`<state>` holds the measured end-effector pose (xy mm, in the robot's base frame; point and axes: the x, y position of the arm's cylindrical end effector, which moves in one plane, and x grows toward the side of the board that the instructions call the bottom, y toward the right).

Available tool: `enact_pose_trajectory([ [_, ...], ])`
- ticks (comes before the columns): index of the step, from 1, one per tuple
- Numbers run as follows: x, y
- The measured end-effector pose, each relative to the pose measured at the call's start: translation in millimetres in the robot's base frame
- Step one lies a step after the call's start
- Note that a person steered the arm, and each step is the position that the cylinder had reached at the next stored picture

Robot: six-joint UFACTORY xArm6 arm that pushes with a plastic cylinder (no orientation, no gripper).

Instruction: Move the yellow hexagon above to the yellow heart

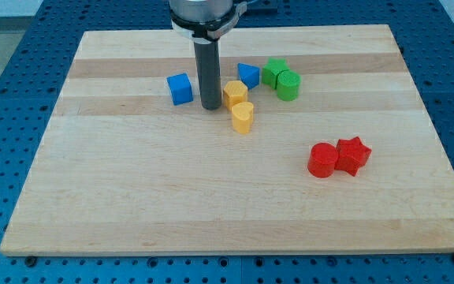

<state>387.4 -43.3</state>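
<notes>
The yellow hexagon (235, 93) sits near the board's upper middle, directly above the yellow heart (243, 117) in the view, the two nearly touching. My tip (210, 106) stands on the board just left of the yellow hexagon, close to its left side, between it and the blue cube (180, 88). The rod rises straight up to the arm at the view's top.
A blue triangular block (249, 75) lies up and right of the hexagon. Two green blocks (274, 71) (288, 84) sit right of it. A red cylinder (321, 160) and a red star (353, 155) lie at the lower right. The wooden board (132, 197) rests on a blue perforated table.
</notes>
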Motion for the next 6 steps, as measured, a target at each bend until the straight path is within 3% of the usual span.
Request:
enact_pose_trajectory([
  [6, 0, -13],
])
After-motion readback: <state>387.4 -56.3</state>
